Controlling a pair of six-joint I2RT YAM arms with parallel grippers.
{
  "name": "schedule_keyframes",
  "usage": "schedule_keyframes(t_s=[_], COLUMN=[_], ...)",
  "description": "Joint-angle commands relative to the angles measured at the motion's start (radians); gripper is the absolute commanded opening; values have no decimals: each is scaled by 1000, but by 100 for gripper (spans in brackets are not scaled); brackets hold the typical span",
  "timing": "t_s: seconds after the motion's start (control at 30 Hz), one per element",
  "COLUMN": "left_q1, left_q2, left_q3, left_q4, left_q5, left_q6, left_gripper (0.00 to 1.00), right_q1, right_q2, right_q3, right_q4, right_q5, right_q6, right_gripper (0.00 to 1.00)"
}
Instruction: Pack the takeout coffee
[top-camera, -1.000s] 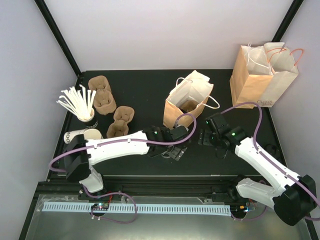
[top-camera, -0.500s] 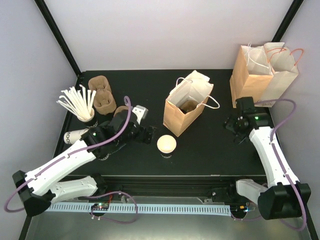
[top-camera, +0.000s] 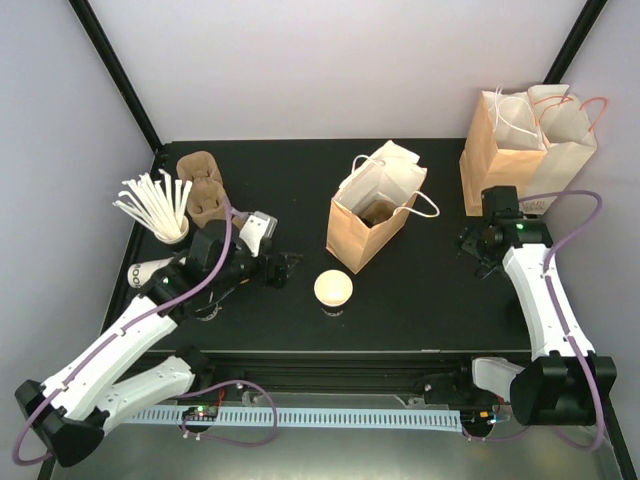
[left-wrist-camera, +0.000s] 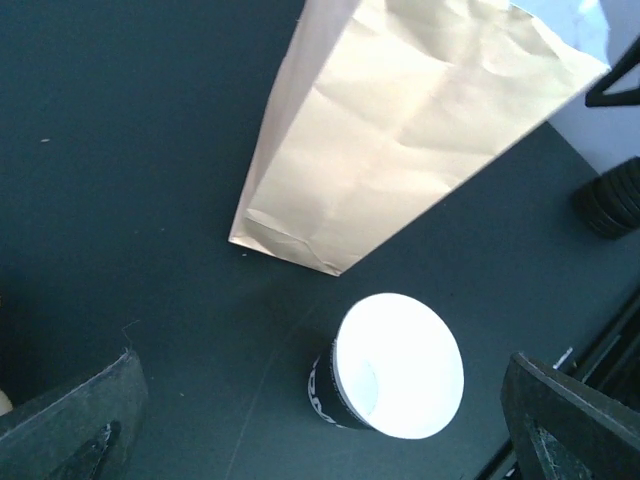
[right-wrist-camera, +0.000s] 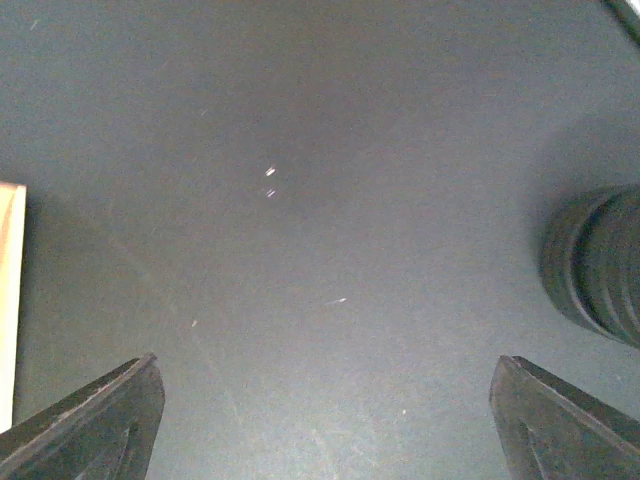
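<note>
The takeout coffee, a lidless white paper cup with a black printed band, stands upright in front of the open brown paper bag. In the left wrist view the same cup stands ahead of the bag. My left gripper is open to the left of the cup, apart from it, and its fingers hold nothing. My right gripper hangs open over bare table at the right, with its fingers spread wide and empty.
Two more paper bags stand at the back right. Brown pulp carriers, a cup of white stirrers and a cup lying on its side crowd the left. A black ribbed round stack sits near the right gripper.
My left arm swung back to the left, leaving the lidless cup standing in front of the bag. My right arm drew away to the right, toward the far bags.
</note>
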Motion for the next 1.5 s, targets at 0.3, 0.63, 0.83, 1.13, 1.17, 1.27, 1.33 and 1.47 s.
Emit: schedule_keyframes(t_s=[0.3,0.63,0.83,1.13,1.17,1.27,1.33,1.47], left_q1=[7,6,7,7,7,7,6,7], left_q2=[-90,-30,-10,7,3,-3,-3,2], left_q3=[-61,-12,15,4,1,-9,-10,-5], left_q4=[127,94,71,66,67,71,71,71], left_q5=[87,101,94,113,111,102,102,104], left_q6=[42,38,55,28,30,37,41,47], left_gripper=[99,99,99,99,99,99,99,99], right_q1=[-318,-412,-450,-531,-544,-594,-620,-643], right_q2=[-10,4,43,112,113,120,135,158], right_q3=[8,-46,-61,-99,-106,-131,-134,-113], right_q4=[-13,52,79,84,91,122,135,133], right_q5=[113,224,221,172,167,109,71,47], right_q6=[88,209,215,189,184,163,150,140], right_gripper=[73,73,67,55,54,50,48,40])
